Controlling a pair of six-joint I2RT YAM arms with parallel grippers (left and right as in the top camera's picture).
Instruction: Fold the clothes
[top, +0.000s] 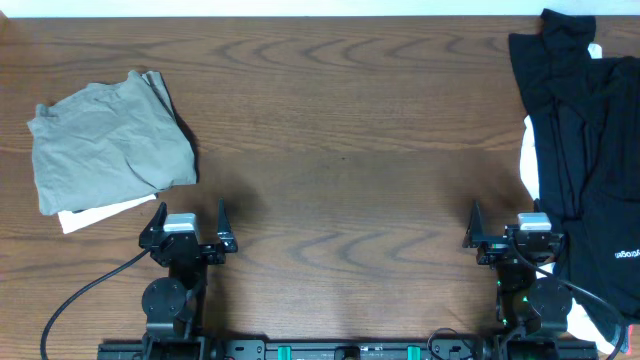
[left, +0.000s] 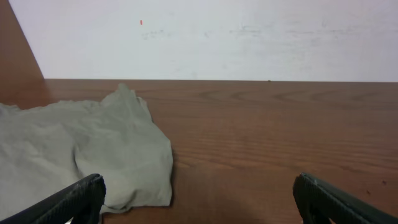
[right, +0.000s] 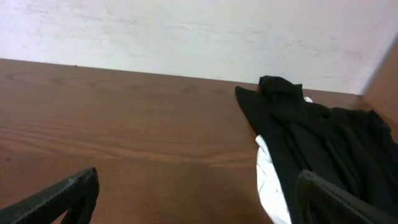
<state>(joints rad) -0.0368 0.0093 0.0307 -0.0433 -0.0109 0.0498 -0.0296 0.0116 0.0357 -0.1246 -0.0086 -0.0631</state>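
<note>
Since both my hands are empty and spread wide, nothing has gone wrong yet, but I can see several ways it could. My left gripper (top: 191, 208) is raised over bare table (top: 340, 130), just beside the olive-grey shirt (top: 110, 140), which lies folded at the left with a white piece (top: 95, 213) showing under its near edge. If I swing that arm carelessly, a finger may catch the corner of the stack and drag it open, undoing what looks like finished work.

My right gripper (top: 505, 215) is also wide open. The heap of black clothes (top: 585, 150) lies along the right side, close against that arm's base. A white garment (top: 530, 160) peeks out from under the black cloth, so a pinch at the heap's left edge could easily take both layers and lift two pieces together. The small logo (top: 628, 253) suggests a T-shirt is on top, though I cannot tell where its sleeves or hem lie among the creases. A blind grab there may bunch it up rather than spread it.

The cloth also runs out of view on the right. I judge a hard pull could trail it across my own arm and snag it.
</note>
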